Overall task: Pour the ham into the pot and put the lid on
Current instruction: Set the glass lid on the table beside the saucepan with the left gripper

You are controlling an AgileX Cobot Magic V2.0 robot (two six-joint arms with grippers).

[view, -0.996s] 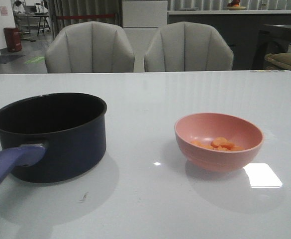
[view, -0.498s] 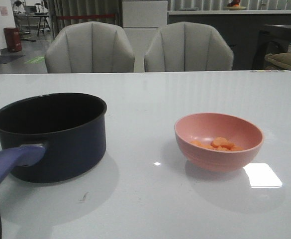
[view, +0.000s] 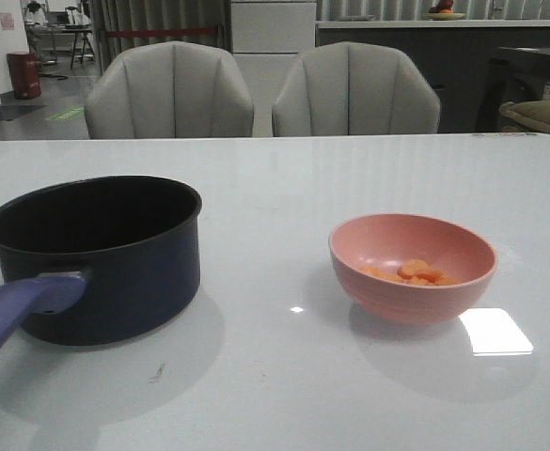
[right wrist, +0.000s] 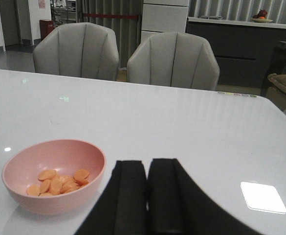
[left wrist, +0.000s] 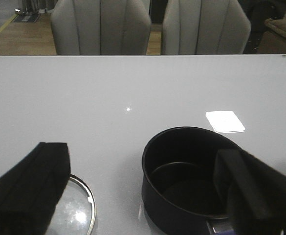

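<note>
The dark navy pot (view: 105,258) stands on the left of the white table, its blue-purple handle (view: 16,308) pointing toward me. It looks empty. The ham (view: 416,272), small orange slices, lies in a pink bowl (view: 412,268) on the right. In the left wrist view my left gripper (left wrist: 140,196) is wide open and empty above the table, with the pot (left wrist: 189,181) by one finger and the glass lid (left wrist: 79,210) by the other. The lid lies flat and its knob is hidden. In the right wrist view my right gripper (right wrist: 147,188) is shut and empty beside the bowl (right wrist: 59,166) of ham (right wrist: 57,181).
Two grey chairs (view: 260,89) stand behind the table's far edge. A bright light reflection (view: 495,331) lies on the table beside the bowl. Neither arm shows in the front view.
A dark part of the left arm and its cable at the front view's lower left edge has moved out of view. The pot and bowl have not moved.
</note>
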